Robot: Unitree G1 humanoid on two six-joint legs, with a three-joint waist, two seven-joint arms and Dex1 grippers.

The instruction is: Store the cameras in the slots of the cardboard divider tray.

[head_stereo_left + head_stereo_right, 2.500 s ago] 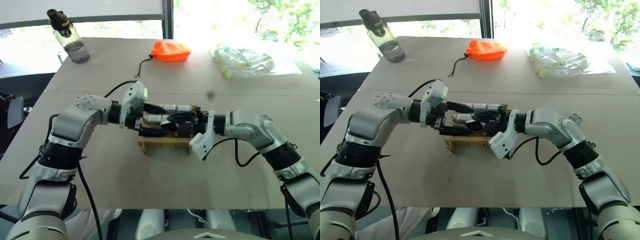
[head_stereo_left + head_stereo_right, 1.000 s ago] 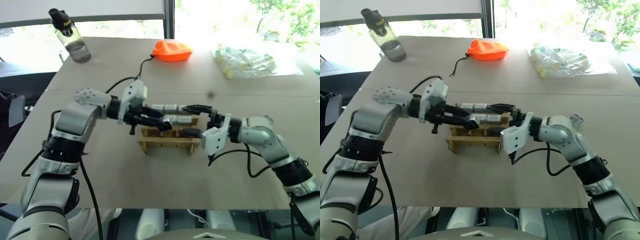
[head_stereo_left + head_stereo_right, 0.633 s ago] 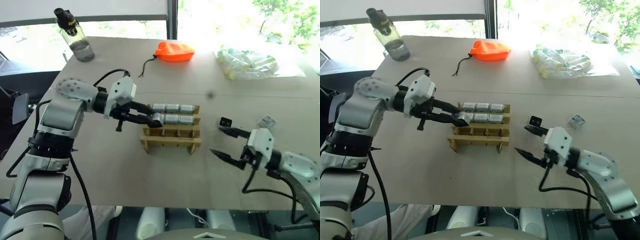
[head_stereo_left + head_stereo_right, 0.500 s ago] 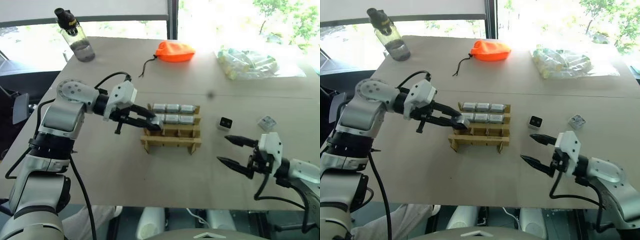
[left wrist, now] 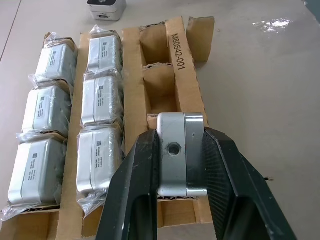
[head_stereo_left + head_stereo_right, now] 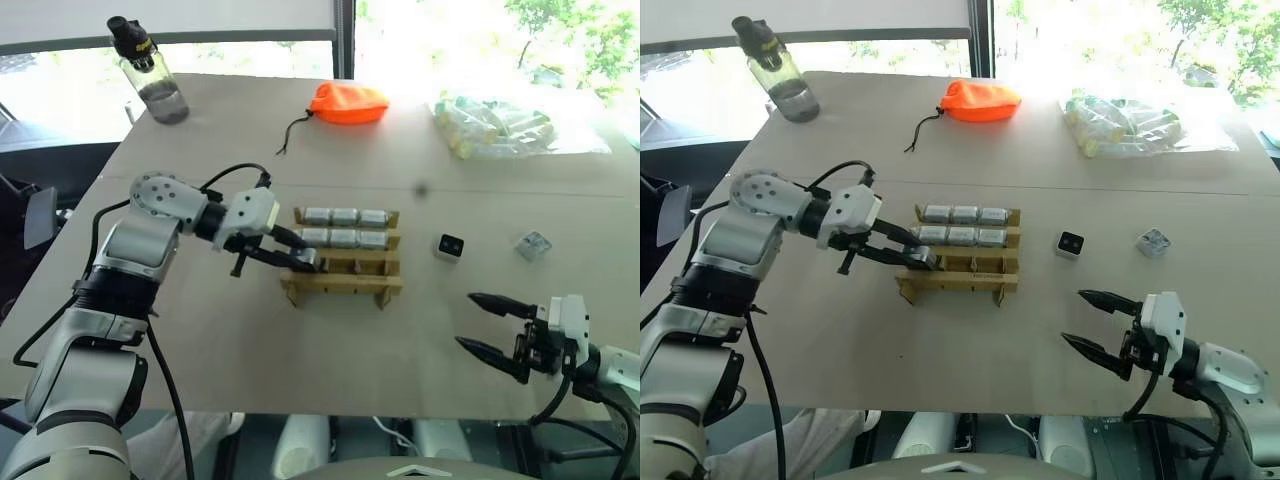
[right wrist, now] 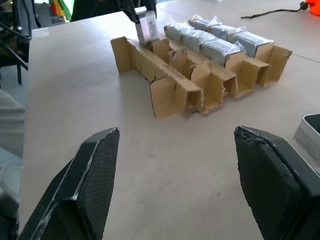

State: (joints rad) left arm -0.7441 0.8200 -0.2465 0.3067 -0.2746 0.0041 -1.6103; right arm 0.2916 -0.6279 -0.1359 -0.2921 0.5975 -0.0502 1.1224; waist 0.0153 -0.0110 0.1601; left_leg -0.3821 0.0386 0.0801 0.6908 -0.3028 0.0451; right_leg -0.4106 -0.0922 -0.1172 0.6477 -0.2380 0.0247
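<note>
Our left gripper [image 5: 181, 165] clamps a camera [image 5: 181, 150] just over the tray [image 6: 343, 285], filled slots beyond it. Our right gripper [image 6: 1098, 325] is wide open, empty, well away.

Left arm reaches in from the left, forearm angled toward table centre, wrist turned so the left gripper [image 6: 306, 259] points rightward and somewhat down. Its fingers [image 5: 137, 185] are clamped on a camera [image 5: 174, 152]. Right arm is low at the near right edge, forearm roughly level. Right gripper [image 6: 1092, 322] points toward table centre, fingers [image 7: 92, 170] spread wide with nothing between them, apparently clear of the table surface.
</note>
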